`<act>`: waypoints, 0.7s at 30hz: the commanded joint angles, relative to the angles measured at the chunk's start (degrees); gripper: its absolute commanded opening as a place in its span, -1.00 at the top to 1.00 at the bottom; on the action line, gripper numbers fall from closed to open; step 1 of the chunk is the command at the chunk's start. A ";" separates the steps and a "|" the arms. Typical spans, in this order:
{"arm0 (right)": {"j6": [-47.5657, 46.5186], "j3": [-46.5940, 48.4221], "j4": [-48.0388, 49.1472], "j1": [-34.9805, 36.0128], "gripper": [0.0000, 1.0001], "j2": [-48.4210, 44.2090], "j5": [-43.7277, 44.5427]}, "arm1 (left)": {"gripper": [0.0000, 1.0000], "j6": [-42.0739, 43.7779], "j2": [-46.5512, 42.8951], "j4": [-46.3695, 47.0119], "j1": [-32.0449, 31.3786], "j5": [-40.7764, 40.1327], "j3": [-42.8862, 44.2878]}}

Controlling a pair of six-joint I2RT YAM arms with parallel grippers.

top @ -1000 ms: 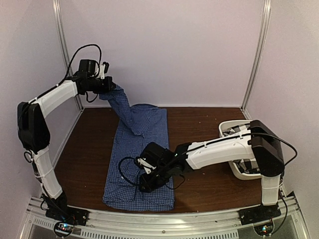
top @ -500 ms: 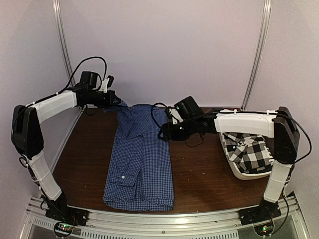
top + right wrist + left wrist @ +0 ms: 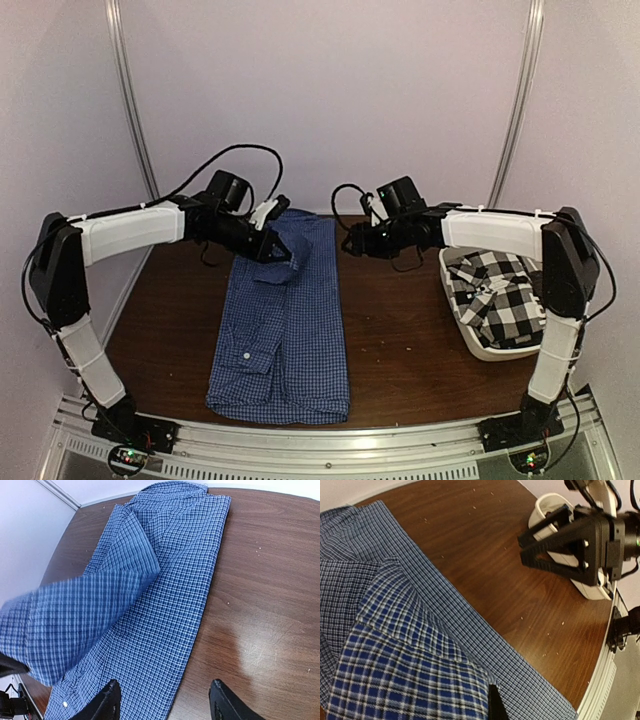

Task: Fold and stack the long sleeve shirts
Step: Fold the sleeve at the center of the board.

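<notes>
Blue shirt (image 3: 285,340) lies flat, its sleeve (image 3: 277,271) pinched in the closed left gripper (image 3: 287,248) at eleven o'clock for folding inward, while the right gripper (image 3: 352,243) at one o'clock hangs open, empty.

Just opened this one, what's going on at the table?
The two arms are folding the blue shirt, which lies flat along the table. The left fingers are shut on its sleeve and hold it over the shirt's upper part. The right fingers are open beside the shirt's far right edge, holding nothing. A black-and-white shirt lies crumpled in the tub at the right, not yet folded.
</notes>
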 commanded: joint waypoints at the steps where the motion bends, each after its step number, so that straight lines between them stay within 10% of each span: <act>1: -1.88 -0.50 0.00 -0.28 -0.24 0.18 0.78 | 1.00 3.06 -1.74 -4.47 -2.65 0.81 -2.87; 15: -1.99 -6.44 1.71 0.07 -0.24 -1.41 0.32 | 0.81 7.04 0.58 -14.20 -11.33 -4.42 -3.70; 21: -2.08 -8.65 2.54 0.35 -0.24 -2.26 0.49 | 0.06 7.72 1.07 -15.52 -15.03 -6.24 -4.63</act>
